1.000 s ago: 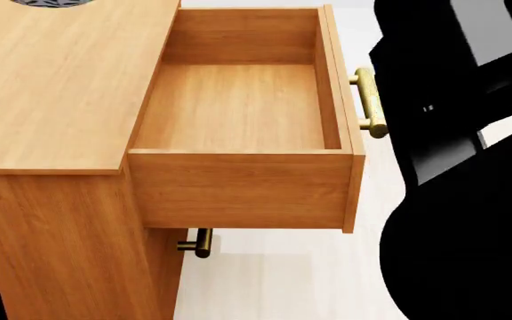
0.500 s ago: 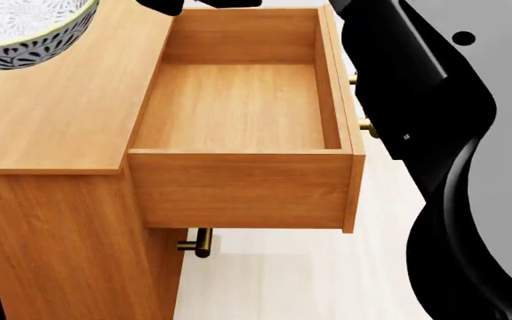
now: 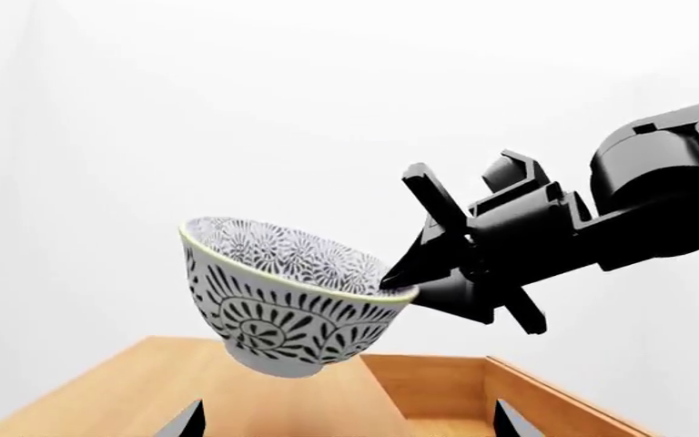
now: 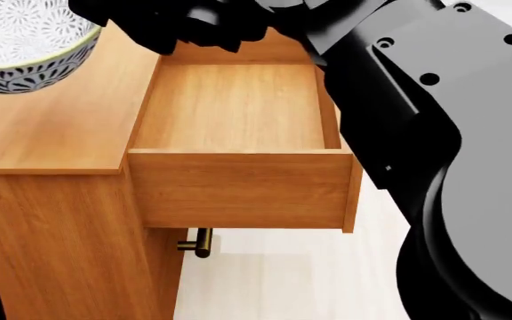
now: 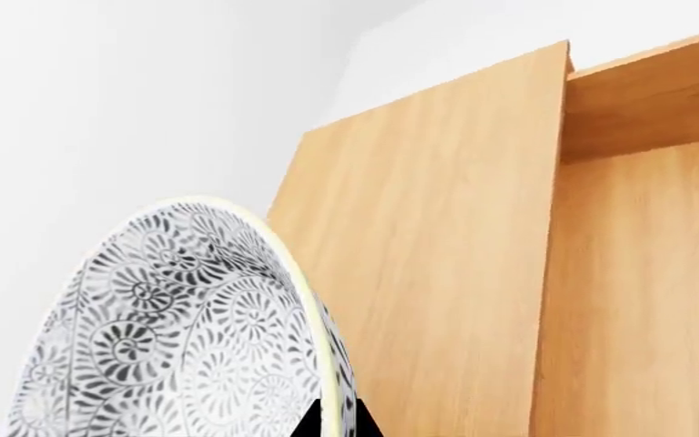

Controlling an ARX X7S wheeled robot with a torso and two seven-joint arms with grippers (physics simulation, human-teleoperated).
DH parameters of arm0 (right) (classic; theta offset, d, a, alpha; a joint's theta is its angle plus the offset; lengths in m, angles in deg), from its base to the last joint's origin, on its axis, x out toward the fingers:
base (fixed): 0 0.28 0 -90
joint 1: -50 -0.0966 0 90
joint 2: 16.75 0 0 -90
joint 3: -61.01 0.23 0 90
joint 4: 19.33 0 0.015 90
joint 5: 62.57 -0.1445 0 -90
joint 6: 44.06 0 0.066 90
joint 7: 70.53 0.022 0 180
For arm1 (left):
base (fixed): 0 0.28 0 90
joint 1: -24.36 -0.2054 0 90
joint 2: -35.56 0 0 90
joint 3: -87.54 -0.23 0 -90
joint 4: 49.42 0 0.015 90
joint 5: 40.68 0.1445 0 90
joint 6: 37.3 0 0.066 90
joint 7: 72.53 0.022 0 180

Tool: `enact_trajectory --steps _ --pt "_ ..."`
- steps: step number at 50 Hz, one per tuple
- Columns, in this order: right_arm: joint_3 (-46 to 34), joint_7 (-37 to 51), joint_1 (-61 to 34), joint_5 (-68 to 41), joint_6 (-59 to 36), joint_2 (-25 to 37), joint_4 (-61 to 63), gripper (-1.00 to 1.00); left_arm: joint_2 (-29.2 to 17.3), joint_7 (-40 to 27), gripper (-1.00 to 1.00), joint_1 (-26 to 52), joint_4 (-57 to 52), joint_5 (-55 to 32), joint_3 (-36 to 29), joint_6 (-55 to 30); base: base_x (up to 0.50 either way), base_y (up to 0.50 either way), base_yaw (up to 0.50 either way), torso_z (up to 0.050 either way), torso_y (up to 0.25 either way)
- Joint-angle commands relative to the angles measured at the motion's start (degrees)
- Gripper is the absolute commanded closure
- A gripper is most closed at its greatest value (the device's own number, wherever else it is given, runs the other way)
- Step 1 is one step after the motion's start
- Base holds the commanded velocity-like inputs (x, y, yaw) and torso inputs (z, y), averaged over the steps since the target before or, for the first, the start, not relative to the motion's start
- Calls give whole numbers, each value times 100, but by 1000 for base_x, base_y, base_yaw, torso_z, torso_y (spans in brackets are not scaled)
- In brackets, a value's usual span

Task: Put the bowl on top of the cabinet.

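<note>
The bowl (image 4: 21,43), white with a dense grey floral pattern and a yellow-green rim, hangs over the far left part of the cabinet's flat top (image 4: 51,127). My right gripper (image 4: 154,30) reaches in from the right and is shut on the bowl's rim. In the left wrist view the bowl (image 3: 283,300) is tilted just above the wooden top (image 3: 143,391), pinched by the right gripper (image 3: 400,280). In the right wrist view the rim (image 5: 319,364) runs between the black fingertips of the right gripper (image 5: 331,423). My left gripper (image 3: 347,423) is open and holds nothing.
The cabinet's top drawer (image 4: 238,107) stands pulled out and holds nothing. A brass handle (image 4: 198,243) of a lower drawer sticks out beneath it. My right arm (image 4: 452,167) crosses above the drawer's right side. Pale floor (image 4: 274,280) lies below.
The right arm has swung left over the open drawer, hiding its brass handle. The bowl has come further into the head view over the cabinet top.
</note>
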State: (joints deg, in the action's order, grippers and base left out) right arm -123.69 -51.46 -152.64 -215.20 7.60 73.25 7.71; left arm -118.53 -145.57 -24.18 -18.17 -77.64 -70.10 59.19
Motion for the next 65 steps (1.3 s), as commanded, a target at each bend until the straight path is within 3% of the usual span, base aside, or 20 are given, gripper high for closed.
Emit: enact_trajectory --steps 1,22,65 --pt "180 422 55 -289 282 0 -1 100 26 22 -100 1 75 21 -70 51 0 0 0 0 0" --pt "210 1287 -1 -125 441 0 295 100 6 8 -100 17 60 25 -114 104 0 0 0 1 0" --pt "196 1212 294 51 561 0 262 100 66 -13 -100 119 33 22 -255 69 0 0 0 0 0"
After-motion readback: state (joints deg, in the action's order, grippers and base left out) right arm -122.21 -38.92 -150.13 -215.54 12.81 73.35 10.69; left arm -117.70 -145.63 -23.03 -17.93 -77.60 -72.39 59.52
